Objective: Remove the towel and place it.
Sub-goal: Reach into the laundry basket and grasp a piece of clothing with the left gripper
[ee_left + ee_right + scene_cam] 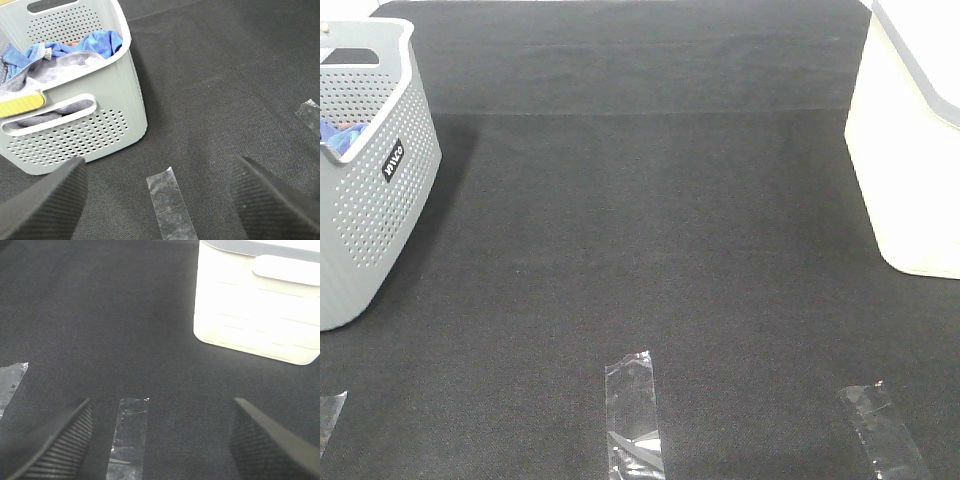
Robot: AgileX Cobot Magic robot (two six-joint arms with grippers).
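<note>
- Grey towel (70, 61) bunched inside perforated basket (380, 230), upper left of overhead frame; part shows thru handle slot.
- Blue cloth (97, 41) against it in basket.
- L gripper (157, 200): jaws wide, empty, over black mat (650, 250) nr basket.
- R gripper (160, 440): wide, empty, nr white bin (910, 160) at right edge.

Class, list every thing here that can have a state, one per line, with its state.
basket: upright, holding cloths.
towel: crumpled inside the basket.
blue cloth: bunched inside the basket.
white bin: upright, top cropped.
left gripper: jaws open, empty.
right gripper: jaws open, empty.
tape strips: stuck down.
</note>
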